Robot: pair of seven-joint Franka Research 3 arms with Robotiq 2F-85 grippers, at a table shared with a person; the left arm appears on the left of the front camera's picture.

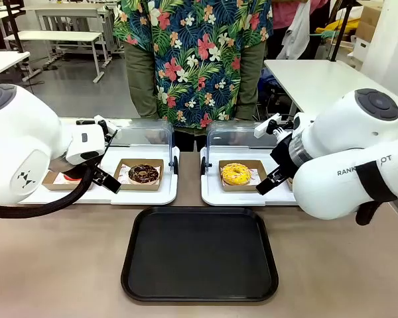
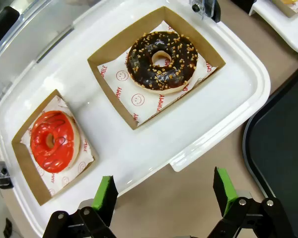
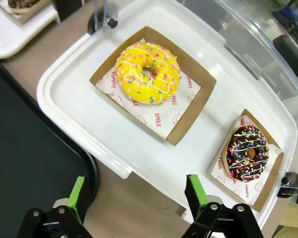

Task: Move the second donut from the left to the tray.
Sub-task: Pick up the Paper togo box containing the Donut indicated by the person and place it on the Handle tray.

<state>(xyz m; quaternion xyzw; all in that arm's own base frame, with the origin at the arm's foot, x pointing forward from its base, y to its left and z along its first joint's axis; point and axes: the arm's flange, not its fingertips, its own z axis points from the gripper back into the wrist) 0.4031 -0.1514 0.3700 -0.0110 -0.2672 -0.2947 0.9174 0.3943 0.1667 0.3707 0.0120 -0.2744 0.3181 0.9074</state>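
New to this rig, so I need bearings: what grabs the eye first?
Bright donuts on white display trays: yellow donut right of centre, chocolate donut left, red donut farther left. The black tray lies nearer, mid-table. The left gripper and right gripper hang open near them.
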